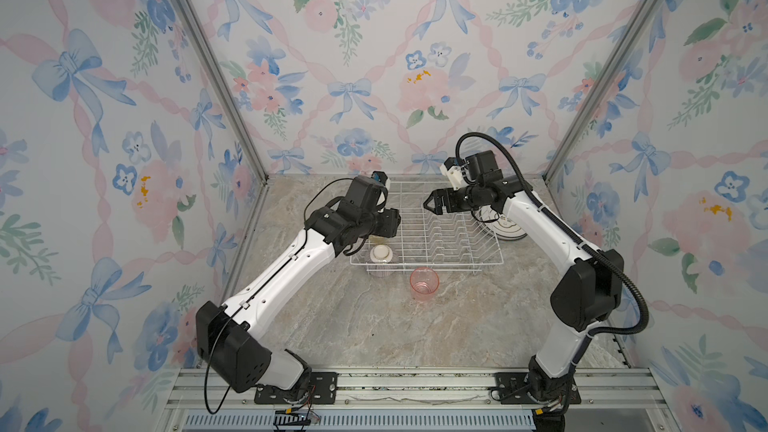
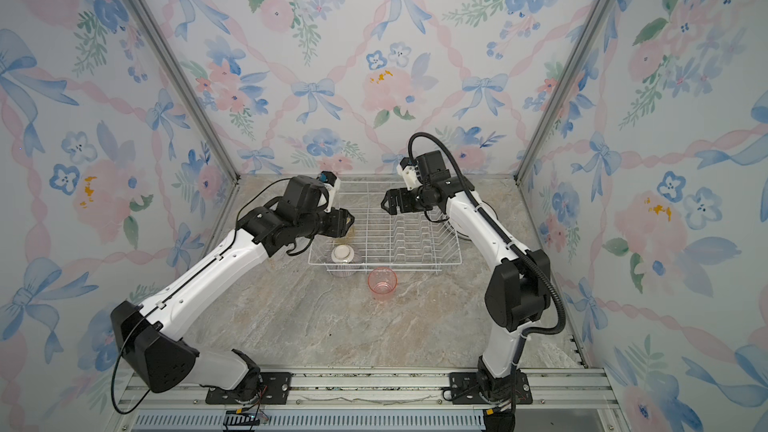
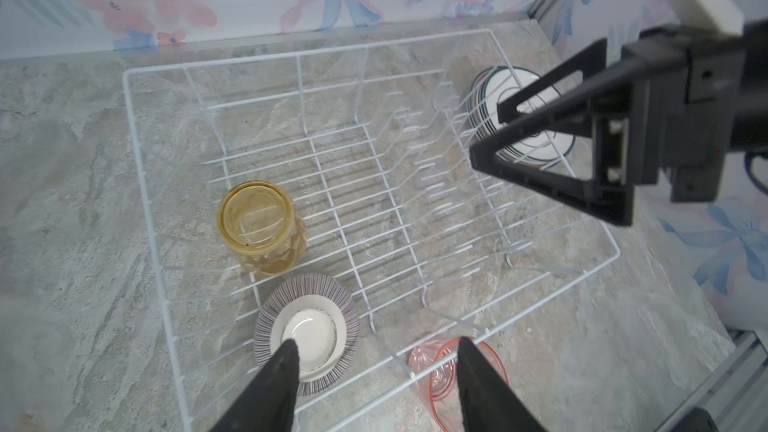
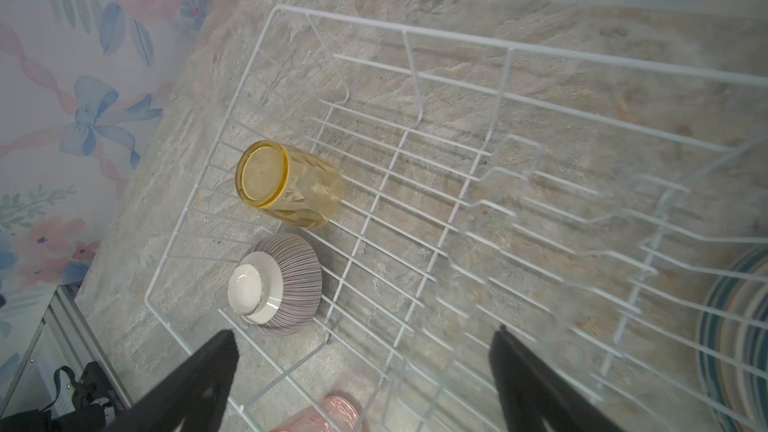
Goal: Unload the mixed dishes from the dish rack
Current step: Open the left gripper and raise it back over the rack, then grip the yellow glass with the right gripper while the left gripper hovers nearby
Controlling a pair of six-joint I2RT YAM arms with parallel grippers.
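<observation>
Two in rack [image 1: 415, 222] — yellow tumbler [image 4: 286, 182], striped bowl [image 4: 276, 284], pink tumbler [image 1: 424, 283] outside

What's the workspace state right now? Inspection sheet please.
Surface: marbled tabletop, no spills seen.
Job's things: dish rack holds yellow tumbler and upturned striped bowl; pink tumbler upright on table in front; plates stacked on table beside its right end.
Clutter: nothing seen.
Grippers: left gripper open above rack's left end; right gripper open over rack; both empty.
Cables: black cable loops off left arm; corrugated conduit along right arm.
Surroundings: floral walls; metal rail in front.
</observation>
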